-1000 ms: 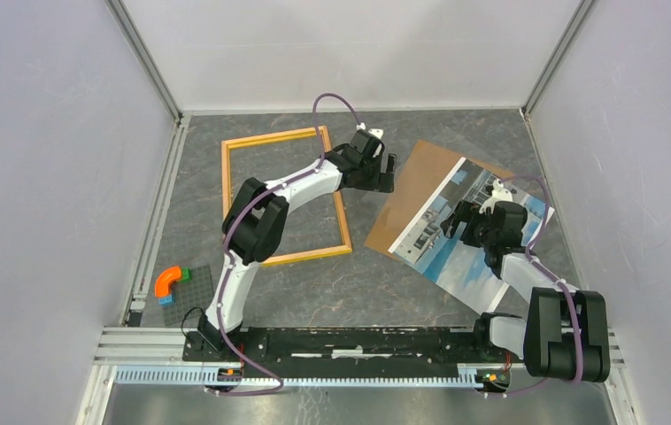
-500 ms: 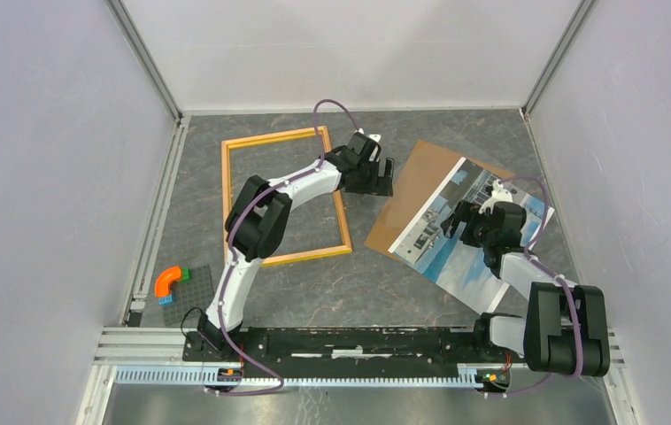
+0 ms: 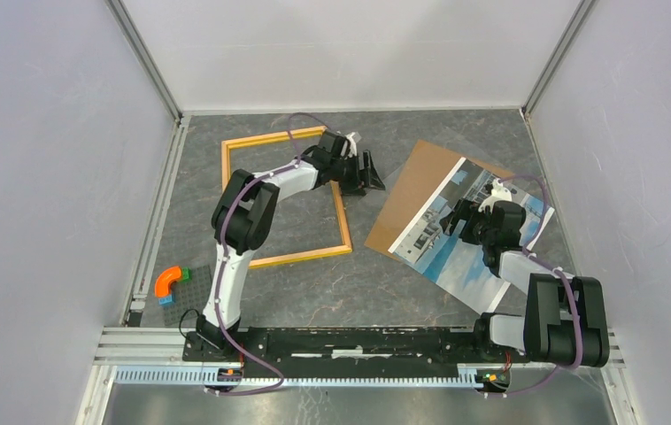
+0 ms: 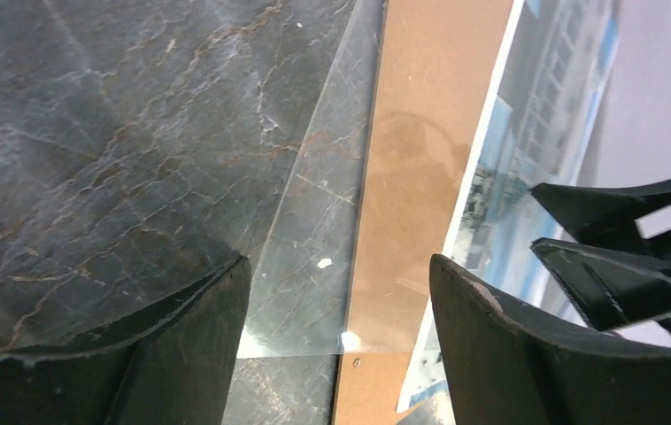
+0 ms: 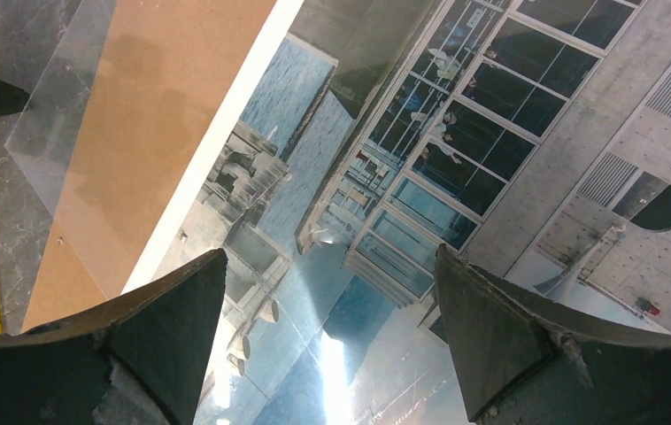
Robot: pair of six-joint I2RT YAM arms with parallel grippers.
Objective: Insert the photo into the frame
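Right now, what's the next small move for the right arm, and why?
Probably lower the right gripper onto the photo. Its jaws are open above the print, holding nothing, and the photo lies flat, partly on the brown board, apart from the frame. The left gripper is open too, facing the clear sheet.

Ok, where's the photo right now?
The photo lies picture-up on the right side of the top view, overlapping the brown backing panel, beneath the right gripper.
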